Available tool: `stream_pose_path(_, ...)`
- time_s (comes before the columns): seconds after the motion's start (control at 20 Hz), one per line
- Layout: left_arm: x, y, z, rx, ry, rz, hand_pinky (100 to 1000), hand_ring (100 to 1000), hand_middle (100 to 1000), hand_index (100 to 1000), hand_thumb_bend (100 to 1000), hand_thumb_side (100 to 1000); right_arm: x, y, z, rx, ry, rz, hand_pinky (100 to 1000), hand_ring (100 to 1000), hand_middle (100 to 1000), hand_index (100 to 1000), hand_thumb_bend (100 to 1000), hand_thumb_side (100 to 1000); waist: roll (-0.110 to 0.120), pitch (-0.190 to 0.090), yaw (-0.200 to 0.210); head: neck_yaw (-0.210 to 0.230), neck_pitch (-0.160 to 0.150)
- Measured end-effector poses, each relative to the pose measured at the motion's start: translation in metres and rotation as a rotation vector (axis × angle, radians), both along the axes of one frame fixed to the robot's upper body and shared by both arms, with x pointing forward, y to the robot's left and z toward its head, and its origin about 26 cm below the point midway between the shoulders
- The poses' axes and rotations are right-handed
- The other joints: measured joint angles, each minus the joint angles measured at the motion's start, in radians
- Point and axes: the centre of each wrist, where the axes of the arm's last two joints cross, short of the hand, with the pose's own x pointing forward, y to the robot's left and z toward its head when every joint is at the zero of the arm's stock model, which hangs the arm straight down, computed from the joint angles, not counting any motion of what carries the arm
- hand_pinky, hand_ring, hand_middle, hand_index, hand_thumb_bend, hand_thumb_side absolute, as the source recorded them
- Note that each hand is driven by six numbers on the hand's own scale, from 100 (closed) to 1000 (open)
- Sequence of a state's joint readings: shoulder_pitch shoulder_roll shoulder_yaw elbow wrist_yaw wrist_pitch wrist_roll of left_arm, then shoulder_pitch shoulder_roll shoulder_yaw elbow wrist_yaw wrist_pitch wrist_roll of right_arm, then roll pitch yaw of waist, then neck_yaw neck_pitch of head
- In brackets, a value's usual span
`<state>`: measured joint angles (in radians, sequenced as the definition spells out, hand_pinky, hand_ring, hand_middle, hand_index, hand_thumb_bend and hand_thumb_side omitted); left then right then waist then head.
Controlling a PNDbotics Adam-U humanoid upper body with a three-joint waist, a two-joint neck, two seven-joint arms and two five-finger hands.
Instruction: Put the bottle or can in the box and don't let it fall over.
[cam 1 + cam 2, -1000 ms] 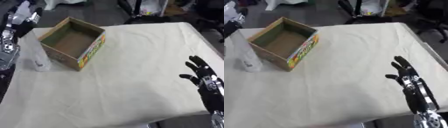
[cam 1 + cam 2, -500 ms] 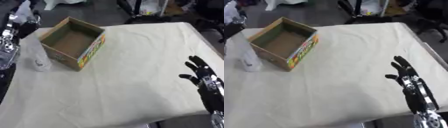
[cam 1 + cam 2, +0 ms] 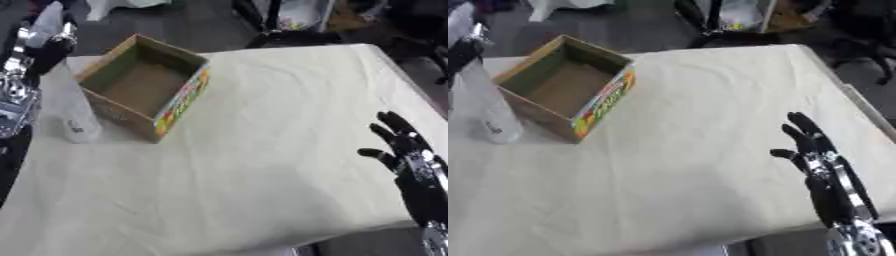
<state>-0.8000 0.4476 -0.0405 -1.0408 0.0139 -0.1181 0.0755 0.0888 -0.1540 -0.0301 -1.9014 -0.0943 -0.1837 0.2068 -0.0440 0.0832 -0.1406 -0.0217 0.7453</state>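
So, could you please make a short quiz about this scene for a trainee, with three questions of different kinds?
1. True or false: the bottle already stands inside the box.
2. Which hand is nearer to the bottle: A) left hand, B) right hand?
3. Fill in: the right hand rests with its fingers ____ near the lower right corner.

Key
1. False: it stands upright on the table, just left of the box, which holds nothing.
2. A: it is around the bottle's upper part, at the left edge.
3. Open, pointing up, holding nothing.

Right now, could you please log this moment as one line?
bottle: upright, left of box | box: empty | left hand: at bottle top | right hand: idle, open
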Motion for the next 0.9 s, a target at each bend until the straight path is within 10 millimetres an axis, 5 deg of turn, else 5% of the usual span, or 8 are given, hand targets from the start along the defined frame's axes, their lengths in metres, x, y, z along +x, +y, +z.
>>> stream_pose_path(0.45, -0.003, -0.007, 0.02, -0.021, -0.072, -0.025, 159, 846, 358, 463, 100, 440, 0.0, 0.0, 0.0, 0.0, 0.002, 0.001, 745, 1000, 1000, 1000, 100, 803, 0.0, 0.0, -0.002, 0.0, 0.0)
stream_pose_path(0.9, -0.012, -0.015, 0.102, -0.015, -0.287, -0.082, 185, 758, 342, 465, 100, 449, 0.0, 0.0, 0.0, 0.0, 0.004, 0.002, 745, 1000, 1000, 1000, 100, 807, 0.007, -0.003, -0.021, 0.003, 0.002)
